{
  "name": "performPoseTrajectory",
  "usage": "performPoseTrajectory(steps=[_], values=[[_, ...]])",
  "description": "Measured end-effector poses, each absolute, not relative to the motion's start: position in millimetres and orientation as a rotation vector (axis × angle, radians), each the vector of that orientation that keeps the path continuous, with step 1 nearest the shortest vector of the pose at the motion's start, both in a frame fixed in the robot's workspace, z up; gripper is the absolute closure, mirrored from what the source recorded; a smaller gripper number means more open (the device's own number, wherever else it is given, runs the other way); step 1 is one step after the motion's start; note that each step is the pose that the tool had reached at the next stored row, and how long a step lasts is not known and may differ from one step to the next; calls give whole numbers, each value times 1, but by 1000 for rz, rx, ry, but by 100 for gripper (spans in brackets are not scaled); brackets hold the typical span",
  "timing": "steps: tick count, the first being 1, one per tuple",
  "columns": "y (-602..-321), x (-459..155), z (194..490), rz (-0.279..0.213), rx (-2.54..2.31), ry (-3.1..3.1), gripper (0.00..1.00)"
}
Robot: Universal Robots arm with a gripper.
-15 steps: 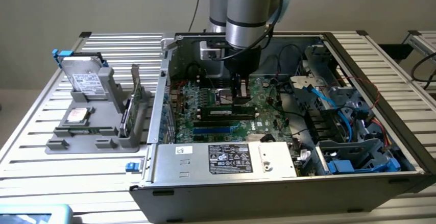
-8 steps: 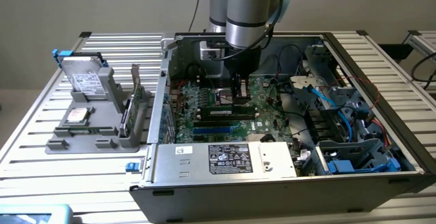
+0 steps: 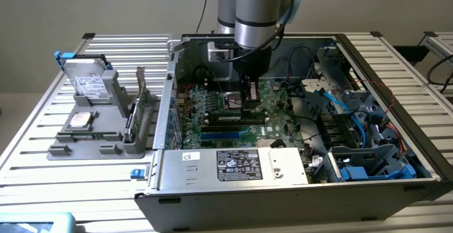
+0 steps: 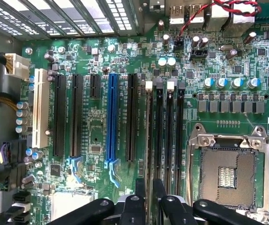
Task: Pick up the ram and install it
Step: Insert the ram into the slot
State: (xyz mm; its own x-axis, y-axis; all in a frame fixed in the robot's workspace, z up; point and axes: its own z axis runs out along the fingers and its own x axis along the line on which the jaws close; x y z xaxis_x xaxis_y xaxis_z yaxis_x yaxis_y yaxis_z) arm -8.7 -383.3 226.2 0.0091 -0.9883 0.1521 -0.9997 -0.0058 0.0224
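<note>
Hidden: in the exterior view the arm [image 3: 258,15] and its wrist cover the middle of the motherboard [image 3: 212,108], so the slot under the tool is hard to make out there.
Cut off: the arm's upper links leave the picture at the top; in the wrist view the finger bases run out of frame.
Hard to tell: the ram [image 4: 148,136] shows edge-on as a thin line, so its chips cannot be seen.
Ram: standing in the memory slot nearest the long black expansion slots, beside the CPU socket [image 4: 228,173], inside the computer case [image 3: 234,201].
Arm pose: reaching straight down into the open case, wrist vertical, gripper [image 4: 149,186] low over the board.
Jaws: released; the two fingers [image 4: 140,190] straddle one end of the ram with a dark gap beside it, not clamped on it.
Case: lying open toward the table [image 3: 42,153] edge on the exterior view's right.
Holder: grey holder [image 3: 92,137] near the table edge on the exterior view's left, carrying a hard drive [image 3: 88,84] and an upright expansion card [image 3: 141,100].
</note>
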Motion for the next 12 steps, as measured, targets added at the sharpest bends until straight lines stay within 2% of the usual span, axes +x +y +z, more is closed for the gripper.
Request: performPoseTrajectory(steps=[12], values=[[-383, -9, 237, 151, 2134, -2118, 79]])
